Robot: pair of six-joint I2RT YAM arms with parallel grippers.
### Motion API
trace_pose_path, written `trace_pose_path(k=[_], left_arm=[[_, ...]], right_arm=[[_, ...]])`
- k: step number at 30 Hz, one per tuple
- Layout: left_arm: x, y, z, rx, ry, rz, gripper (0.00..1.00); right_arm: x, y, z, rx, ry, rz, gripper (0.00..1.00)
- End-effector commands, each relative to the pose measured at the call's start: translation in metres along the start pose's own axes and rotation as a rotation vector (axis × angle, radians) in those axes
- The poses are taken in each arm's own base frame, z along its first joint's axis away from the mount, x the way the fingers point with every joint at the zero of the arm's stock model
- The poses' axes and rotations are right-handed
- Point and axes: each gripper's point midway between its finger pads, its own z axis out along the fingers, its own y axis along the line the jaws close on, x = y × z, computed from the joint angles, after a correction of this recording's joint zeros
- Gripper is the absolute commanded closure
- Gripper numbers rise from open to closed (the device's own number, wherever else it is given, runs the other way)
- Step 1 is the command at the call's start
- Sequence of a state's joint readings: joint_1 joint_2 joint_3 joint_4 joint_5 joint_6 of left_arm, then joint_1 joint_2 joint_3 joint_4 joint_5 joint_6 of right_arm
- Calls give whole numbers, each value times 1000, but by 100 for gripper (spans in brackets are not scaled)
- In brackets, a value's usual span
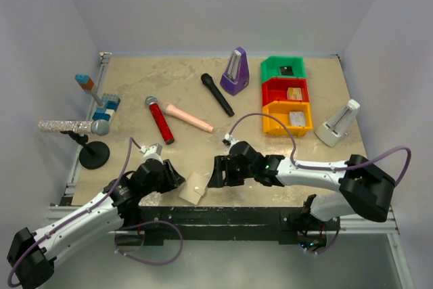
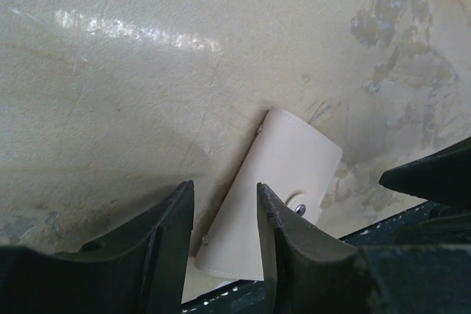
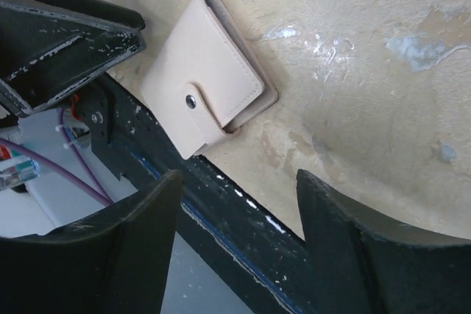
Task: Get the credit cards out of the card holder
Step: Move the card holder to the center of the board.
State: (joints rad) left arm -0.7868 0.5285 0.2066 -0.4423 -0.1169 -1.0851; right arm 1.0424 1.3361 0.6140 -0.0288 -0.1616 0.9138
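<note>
**Fig. Opening step, holder shut.** The card holder (image 1: 193,188) lies flat at the lower centre of the top view. It rests on the bench (image 1: 176,79) at its near edge, with one corner jutting over the dark front rail (image 3: 221,207). Its snap tab (image 3: 190,101) is fastened, so no credit cards show in any view.

My left pincer (image 1: 174,178) stands just left of the holder, its jaws partly apart and empty. In the left wrist view the holder's lower end lies beyond the gap between them; I cannot tell whether it is touched. My right pincer (image 1: 218,172) stands just right of the holder, its jaws wide apart and empty. The holder sits at the upper left of the right wrist view, clear of the fingers.

**Judgement.** The step in hand is to pin the holder and undo the snap.
- I should hold the body down with the left pincer at the end away from the tab.
- I should then bring one right fingertip under the tab's free lip and lift it off the stud, not sideways.
- The overhanging corner offers purchase but is also the risk: a push toward the bottom of the frame could tip the holder off the bench.
</note>
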Motion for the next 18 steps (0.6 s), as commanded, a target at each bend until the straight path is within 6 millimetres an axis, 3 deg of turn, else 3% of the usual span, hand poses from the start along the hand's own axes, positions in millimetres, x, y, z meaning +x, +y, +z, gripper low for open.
trace_pose_path(k=[1, 6, 12, 18], left_arm=[[15, 14, 2, -31, 54, 25, 57], [19, 18, 3, -37, 73, 45, 59], [23, 18, 2, -28, 90, 61, 63], [29, 18, 3, -13, 114, 61, 67]], right_arm=[[-14, 29, 13, -83, -21, 85, 38], [-15, 37, 27, -96, 11, 126, 47], [-15, 41, 43, -96, 49, 158, 51], [-9, 33, 51, -48, 87, 192, 55]])
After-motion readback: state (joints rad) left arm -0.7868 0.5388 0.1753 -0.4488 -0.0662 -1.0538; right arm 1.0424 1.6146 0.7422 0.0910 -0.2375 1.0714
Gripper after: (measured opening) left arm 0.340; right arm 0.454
